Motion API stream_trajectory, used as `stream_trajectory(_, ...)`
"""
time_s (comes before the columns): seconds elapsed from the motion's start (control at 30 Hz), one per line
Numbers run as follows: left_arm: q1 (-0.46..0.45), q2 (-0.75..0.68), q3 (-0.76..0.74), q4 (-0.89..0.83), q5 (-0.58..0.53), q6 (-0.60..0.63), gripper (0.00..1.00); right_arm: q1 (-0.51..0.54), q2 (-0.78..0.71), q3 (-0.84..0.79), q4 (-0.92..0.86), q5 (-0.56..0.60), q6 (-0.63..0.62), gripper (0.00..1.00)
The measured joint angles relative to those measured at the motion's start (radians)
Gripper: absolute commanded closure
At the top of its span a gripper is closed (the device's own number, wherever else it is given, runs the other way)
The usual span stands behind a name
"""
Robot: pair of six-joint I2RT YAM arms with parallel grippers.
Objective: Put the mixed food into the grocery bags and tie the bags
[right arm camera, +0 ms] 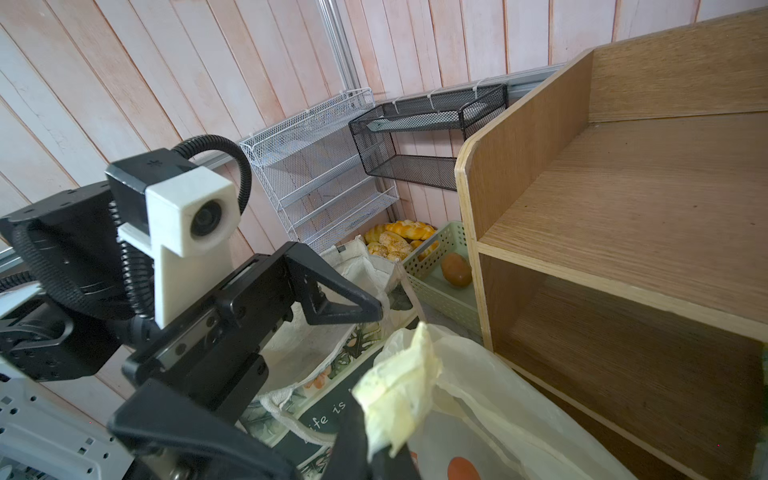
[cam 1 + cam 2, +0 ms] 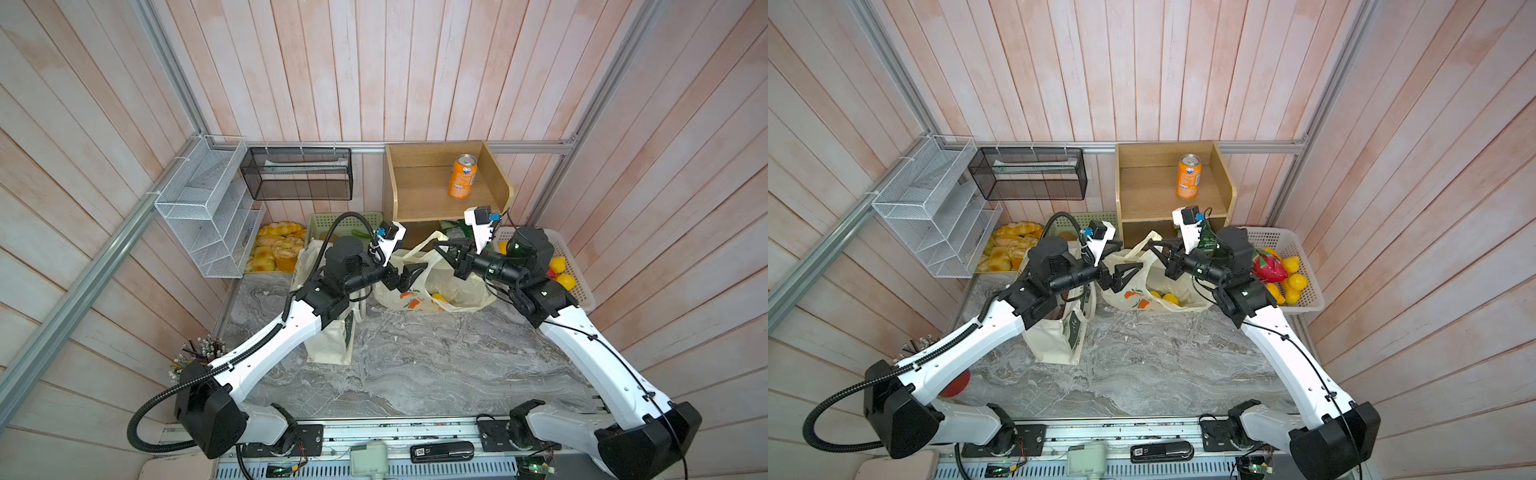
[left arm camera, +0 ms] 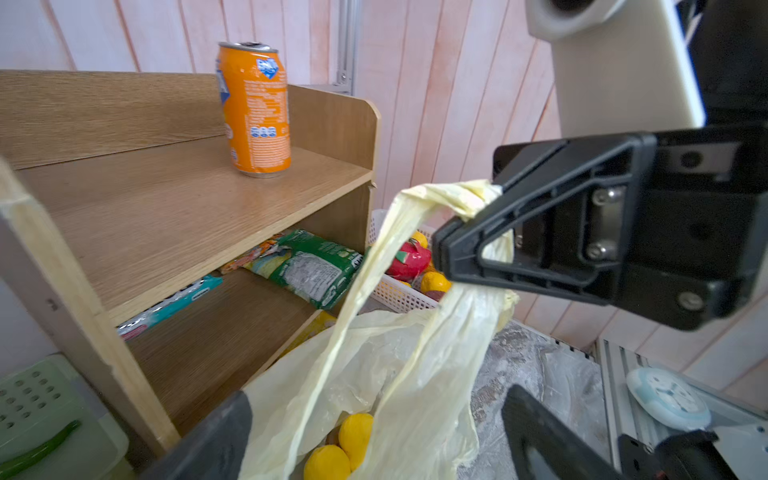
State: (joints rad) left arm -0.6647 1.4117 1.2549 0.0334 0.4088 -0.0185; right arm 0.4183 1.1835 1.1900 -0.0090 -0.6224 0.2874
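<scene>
Handle (image 3: 432, 193) held up for tying
This handle of the plastic bag (image 2: 461, 286) is pinched by the right gripper (image 3: 442, 247) and held high, likely for a knot. The left gripper (image 2: 415, 277) is spread wide just beside it. Lemons (image 3: 355, 432) are seen inside.

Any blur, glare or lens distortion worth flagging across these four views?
Both top views: even light, no glare, wall planks splayed by the wide lens. Left wrist view: orange soda can slightly soft, left pincer's fingers blurred at the edge. Right wrist view: plastic bag handle soft up close, wooden shelf crisp.
</scene>
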Motion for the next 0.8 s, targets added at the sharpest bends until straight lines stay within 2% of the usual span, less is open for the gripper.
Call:
stream_trajectory(0.13, -0.016, 0.054, 0.034, 0.010, 0.027, 0.016, 0.04, 0.000, 0.000, 0.000, 0.000, 0.000, 0.000, 1.00)
stream_trajectory(0.2, -0.020, 0.075, 0.034, 0.021, 0.030, 0.014, 0.11, 0.000, 0.000, 0.000, 0.000, 0.000, 0.000, 1.00)
stream_trajectory(0.3, -0.020, 0.110, 0.033, 0.053, 0.033, 0.002, 0.43, 0.000, 0.000, 0.002, 0.000, 0.000, 0.001, 1.00)
stream_trajectory(0.37, -0.020, 0.130, 0.028, 0.079, 0.033, -0.014, 0.71, 0.000, 0.003, 0.007, 0.001, 0.000, 0.001, 1.00)
stream_trajectory(0.43, -0.020, 0.139, 0.010, 0.114, 0.034, -0.029, 0.85, 0.000, 0.006, 0.011, 0.001, 0.000, 0.002, 1.00)
stream_trajectory(0.57, -0.024, 0.141, -0.034, 0.169, 0.039, -0.076, 0.89, 0.000, 0.008, 0.014, 0.000, 0.000, 0.005, 1.00)
stream_trajectory(0.67, -0.025, 0.141, -0.061, 0.207, 0.049, -0.105, 1.00, 0.000, 0.013, 0.015, 0.000, 0.000, 0.009, 1.00)
stream_trajectory(0.73, -0.026, 0.140, -0.080, 0.228, 0.056, -0.122, 1.00, 0.000, 0.019, 0.015, -0.001, 0.000, 0.009, 1.00)
stream_trajectory(0.8, -0.026, 0.139, -0.096, 0.245, 0.059, -0.136, 1.00, 0.000, 0.024, 0.015, -0.005, 0.000, 0.010, 0.77)
